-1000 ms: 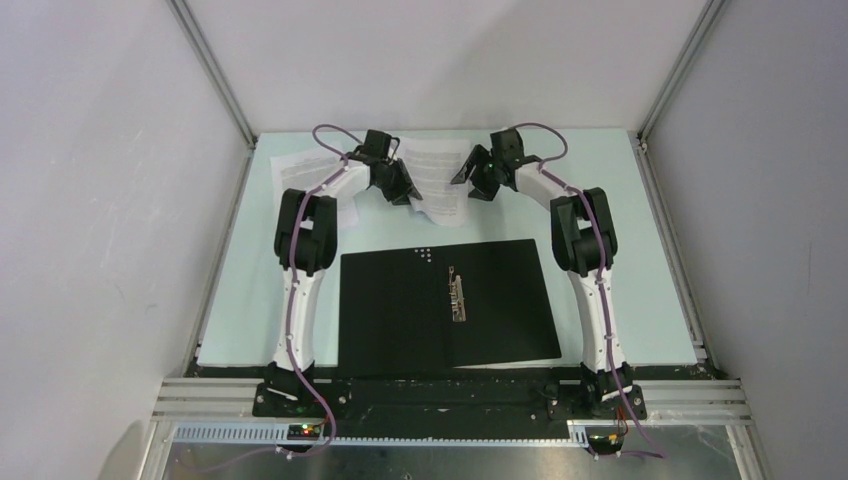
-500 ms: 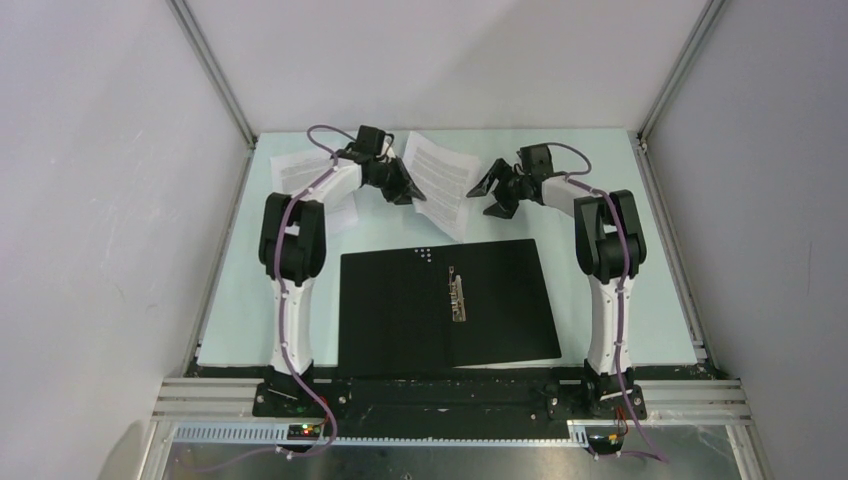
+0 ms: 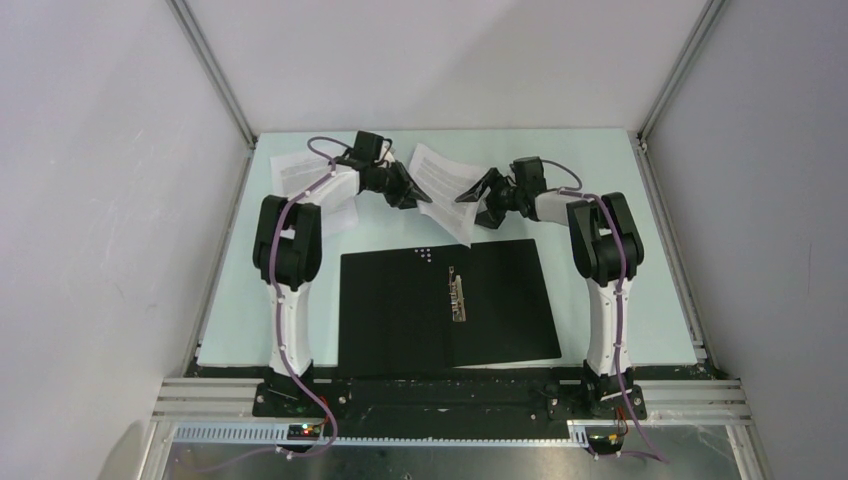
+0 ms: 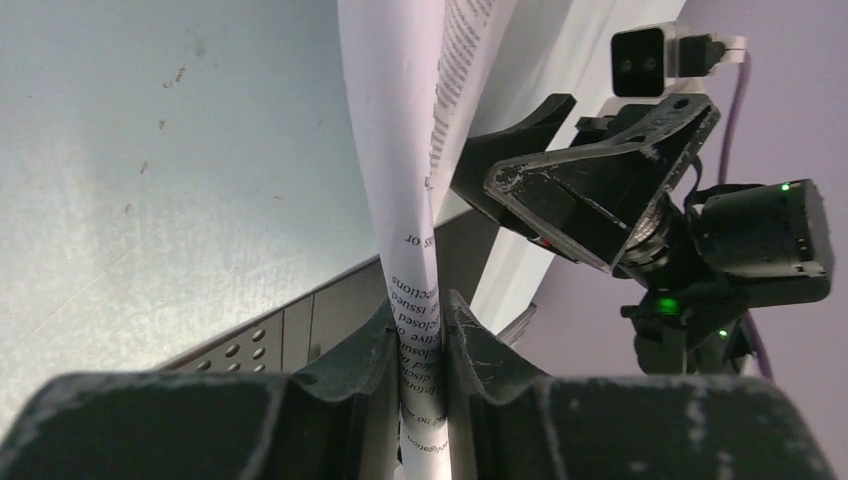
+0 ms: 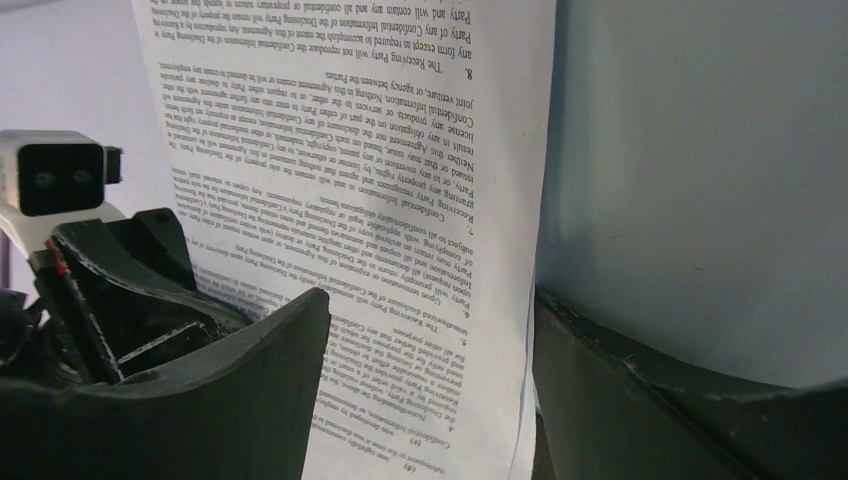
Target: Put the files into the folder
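Note:
The folder (image 3: 400,310) lies open and flat, black inside up, with its metal spine clip (image 3: 457,295) in the middle. My left gripper (image 3: 408,190) is shut on one printed sheet (image 3: 440,185) and holds it raised and curled behind the folder; the pinch shows in the left wrist view (image 4: 420,330). My right gripper (image 3: 478,197) is open, its fingers straddling that sheet's right edge (image 5: 400,200) without closing on it. The second sheet (image 3: 298,175) lies flat at the back left, partly under my left arm.
The pale green table (image 3: 620,250) is walled by grey panels with metal frame rails at its edges. A white edge (image 3: 500,364) sticks out under the folder's near side. The arm bases stand at the near edge.
My right gripper swung out to the right, then came back left to straddle the sheet's right edge. My left gripper kept hold of the sheet, which now stands more raised and curled.

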